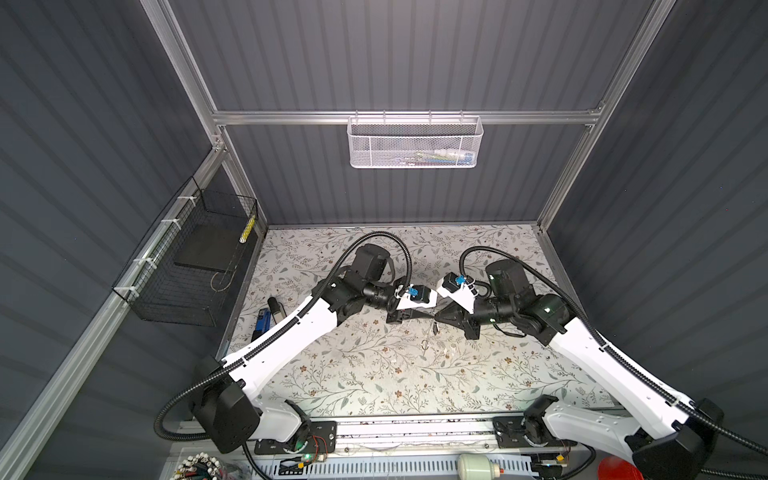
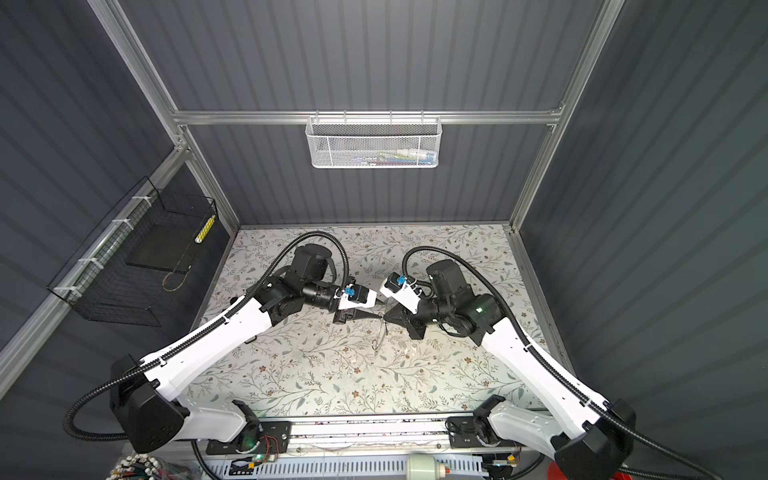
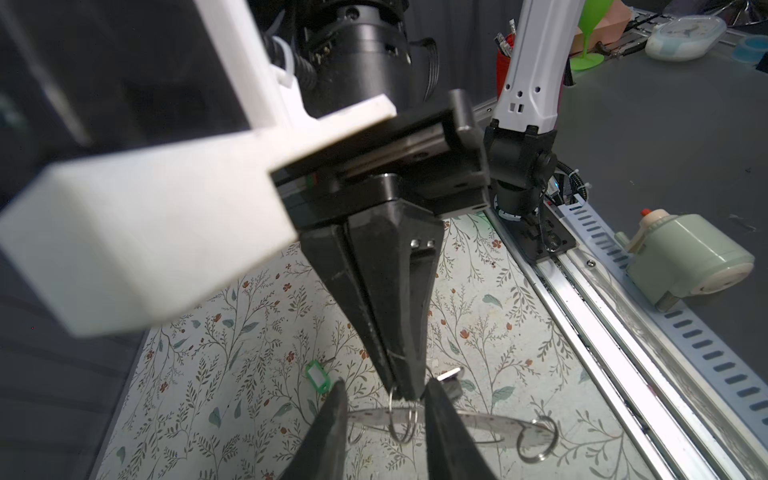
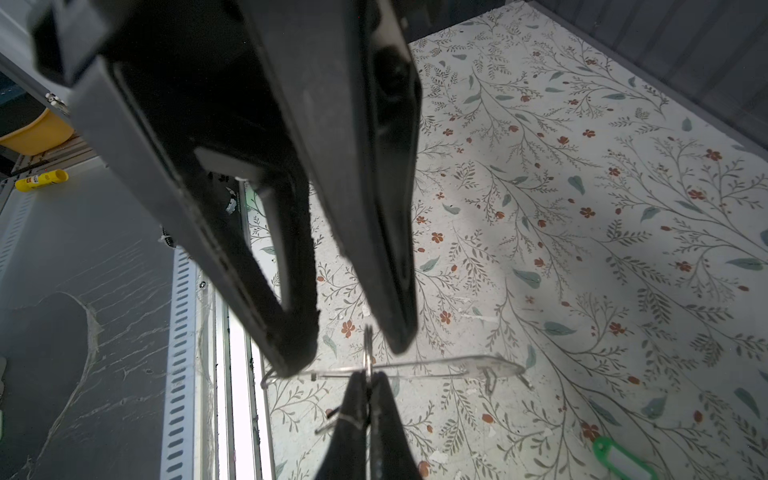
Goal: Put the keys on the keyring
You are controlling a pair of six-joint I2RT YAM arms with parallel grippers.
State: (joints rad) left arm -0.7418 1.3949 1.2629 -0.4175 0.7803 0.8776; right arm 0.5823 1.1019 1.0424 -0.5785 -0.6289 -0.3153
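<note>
Both arms meet mid-surface (image 1: 365,374), well apart from the grey walls and the front rail (image 1: 415,430), with open surface on every side. Right gripper (image 4: 369,376) jaws are pressed together, pinching a wire loop (image 4: 368,345) of the keyring (image 3: 478,420), which is held edge-on, apparently clear of the surface. Left gripper (image 3: 386,382) jaws are spread, straddling that pinch; can't tell if they touch. Green key tag (image 3: 318,376) lies flat nearby.

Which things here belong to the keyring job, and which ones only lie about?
Job: keyring, green key tag, right gripper, left gripper.
Lying about: white mesh basket, black wire basket, blue box, yellow glue stick.
</note>
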